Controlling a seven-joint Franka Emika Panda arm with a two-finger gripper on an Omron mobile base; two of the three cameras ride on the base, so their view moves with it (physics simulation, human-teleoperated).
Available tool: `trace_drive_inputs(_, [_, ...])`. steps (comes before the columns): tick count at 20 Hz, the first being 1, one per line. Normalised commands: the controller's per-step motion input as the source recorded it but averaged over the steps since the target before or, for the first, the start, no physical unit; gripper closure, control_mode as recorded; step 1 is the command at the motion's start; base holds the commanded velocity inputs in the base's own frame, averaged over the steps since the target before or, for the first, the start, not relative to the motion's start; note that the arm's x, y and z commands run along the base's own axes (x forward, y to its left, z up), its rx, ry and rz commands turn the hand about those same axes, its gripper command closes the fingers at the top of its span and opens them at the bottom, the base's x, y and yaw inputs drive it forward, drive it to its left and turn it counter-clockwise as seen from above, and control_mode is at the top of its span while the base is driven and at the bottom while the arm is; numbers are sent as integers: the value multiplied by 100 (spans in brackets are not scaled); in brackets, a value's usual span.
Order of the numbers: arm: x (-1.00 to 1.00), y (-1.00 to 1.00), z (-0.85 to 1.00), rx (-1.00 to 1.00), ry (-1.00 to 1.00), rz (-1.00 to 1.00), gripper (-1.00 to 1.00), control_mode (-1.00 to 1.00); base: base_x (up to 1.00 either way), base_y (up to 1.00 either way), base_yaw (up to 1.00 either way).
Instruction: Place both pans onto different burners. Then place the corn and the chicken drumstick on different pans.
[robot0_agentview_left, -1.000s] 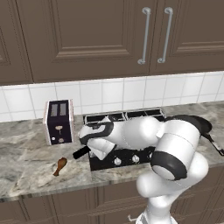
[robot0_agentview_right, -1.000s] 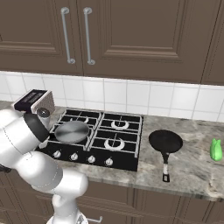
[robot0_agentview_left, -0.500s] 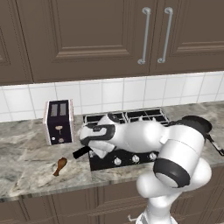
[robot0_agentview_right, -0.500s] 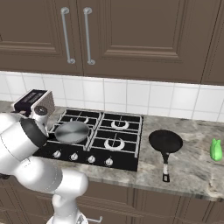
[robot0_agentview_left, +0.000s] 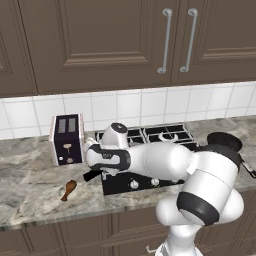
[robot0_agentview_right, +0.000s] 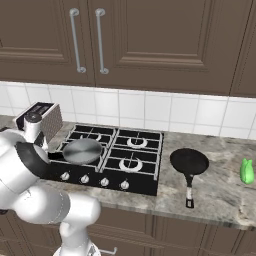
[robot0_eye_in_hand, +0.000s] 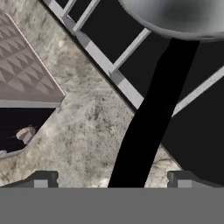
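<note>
The gripper (robot0_eye_in_hand: 111, 179) fingers stand spread (not touching) astride the grey pan's (robot0_agentview_right: 82, 150) black handle (robot0_eye_in_hand: 151, 118) above the hob (robot0_agentview_right: 131, 155).

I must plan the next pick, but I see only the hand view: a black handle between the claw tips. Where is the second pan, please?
Observer: The all-dark pan lies on the counter right of the hob, not on a burner.
Operator: And the silvery pan?
Observer: The silvery pan sits on the front-left burner; the claw is open around its handle.
Operator: The drumstick?
Observer: The chicken drumstick lies on the counter in front of the toaster.
</note>
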Motion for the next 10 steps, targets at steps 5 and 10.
trace_drive_inputs(5, [0, 3, 34, -10, 0, 3, -100, -100, 0, 0, 0])
trace_drive_inputs(10, [0, 12, 7, -3, 0, 8, -100, -100, 0, 0, 0])
